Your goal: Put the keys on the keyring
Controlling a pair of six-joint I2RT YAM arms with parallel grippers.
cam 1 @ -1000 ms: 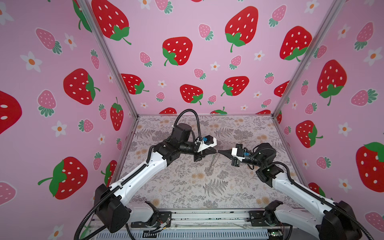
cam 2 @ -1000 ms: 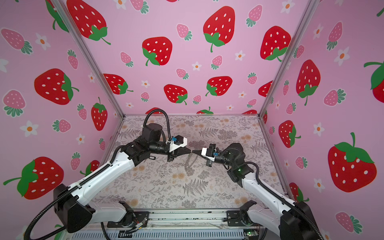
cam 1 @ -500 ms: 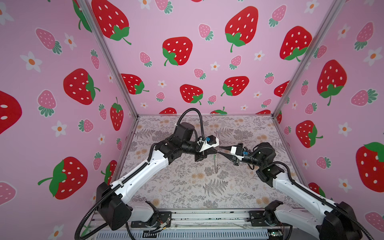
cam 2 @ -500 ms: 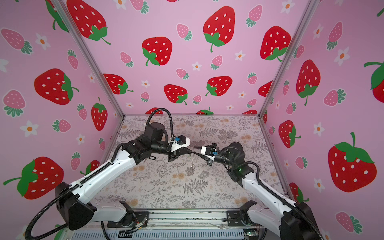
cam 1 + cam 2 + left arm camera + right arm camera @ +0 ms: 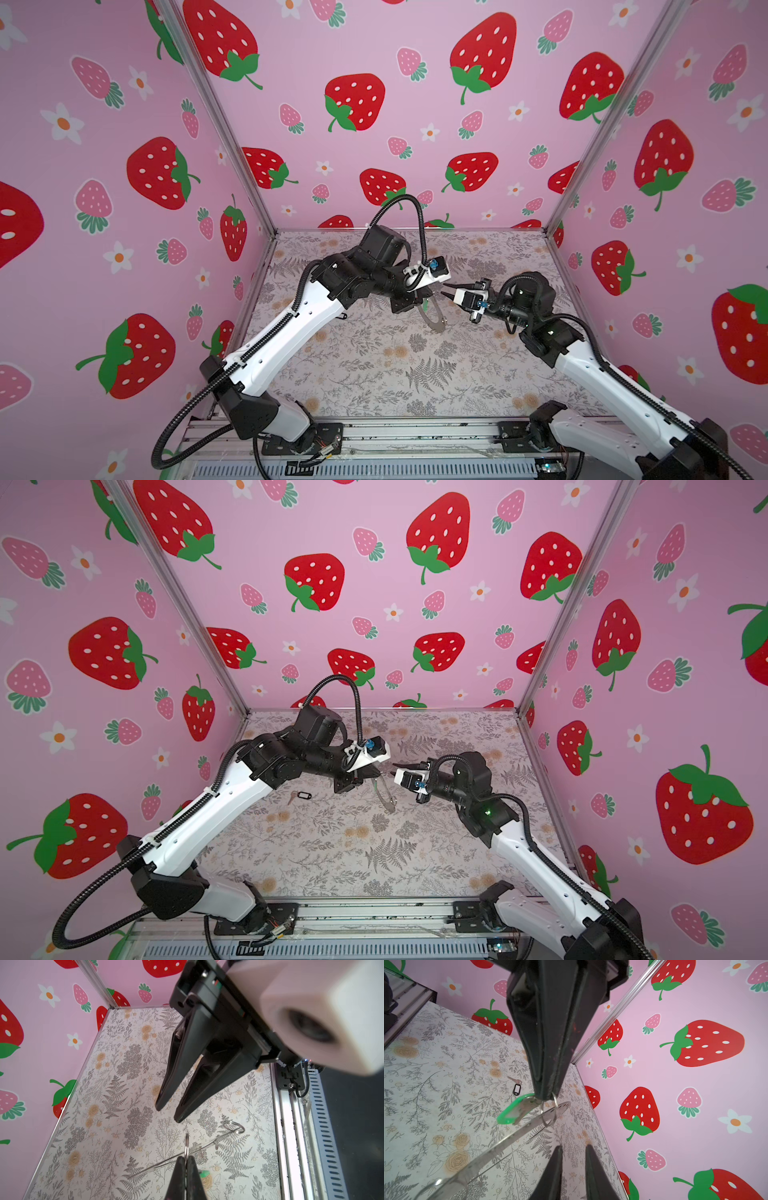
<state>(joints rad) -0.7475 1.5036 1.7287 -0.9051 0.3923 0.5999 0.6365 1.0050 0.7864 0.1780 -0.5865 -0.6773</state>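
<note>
Above the middle of the floral-print table (image 5: pixel 425 1084), your left gripper (image 5: pixel 545 1096) is clamped on a small wire loop of the flat grey metal keyring (image 5: pixel 508 1138), which hangs below it. The bright green plastic key tag (image 5: pixel 512 1112) sits at that loop and looks threaded. Your right gripper (image 5: pixel 574 1147) stands slightly parted and empty. The black-rimmed pale-centred key tag (image 5: pixel 517 1089) lies on the table, not yet attached. You have two keys and one keyring.

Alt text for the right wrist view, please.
The left gripper, shut, holds up the keyring by a small wire loop, green key dangling alongside. The right gripper is open and empty nearby; the black-rimmed key lies on the floral table.
</note>
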